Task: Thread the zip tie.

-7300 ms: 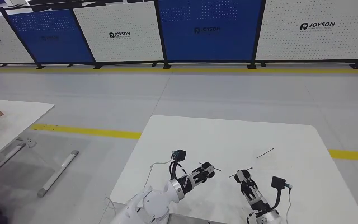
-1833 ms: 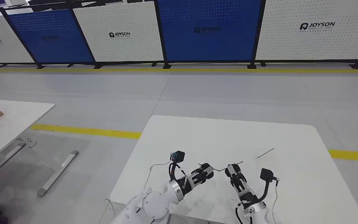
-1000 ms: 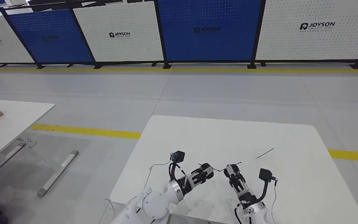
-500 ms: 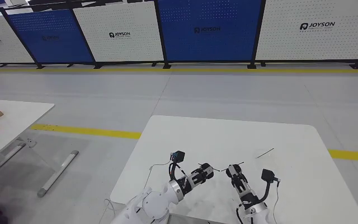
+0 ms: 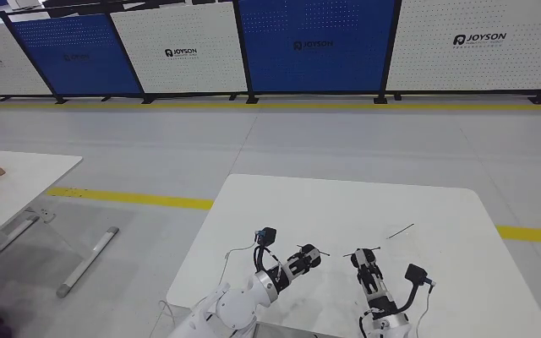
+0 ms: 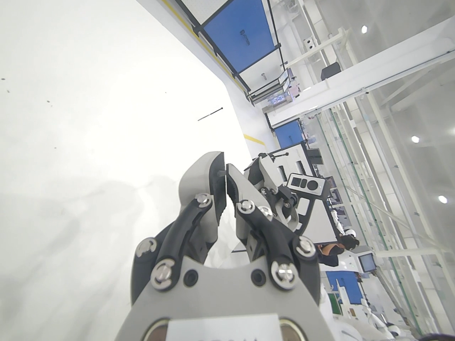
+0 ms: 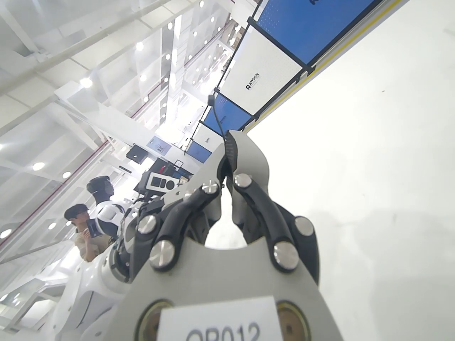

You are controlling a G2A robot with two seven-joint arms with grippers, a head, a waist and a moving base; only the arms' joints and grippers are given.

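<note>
My left gripper (image 5: 311,252) hovers low over the near part of the white table (image 5: 338,203), shut on a thin black zip tie (image 5: 319,251) that sticks out on both sides of it. In the left wrist view its fingertips (image 6: 225,172) pinch a small dark piece. A short gap to the right, my right gripper (image 5: 363,254) is shut on a second black zip tie (image 5: 374,249). In the right wrist view that tie (image 7: 217,118) rises from the closed gripper (image 7: 229,138) and ends in its small head. The two ties do not touch.
A spare black zip tie (image 5: 400,231) lies loose on the table toward the far right, also seen as a zip tie (image 6: 209,114) from the left wrist. The right gripper (image 6: 265,175) shows just beyond my left fingers. Blue and white panels (image 5: 313,42) stand far behind.
The right gripper, which had come in close to the left one, has drawn back to the right, so a gap has opened between the two ties. The left gripper has stayed put.
</note>
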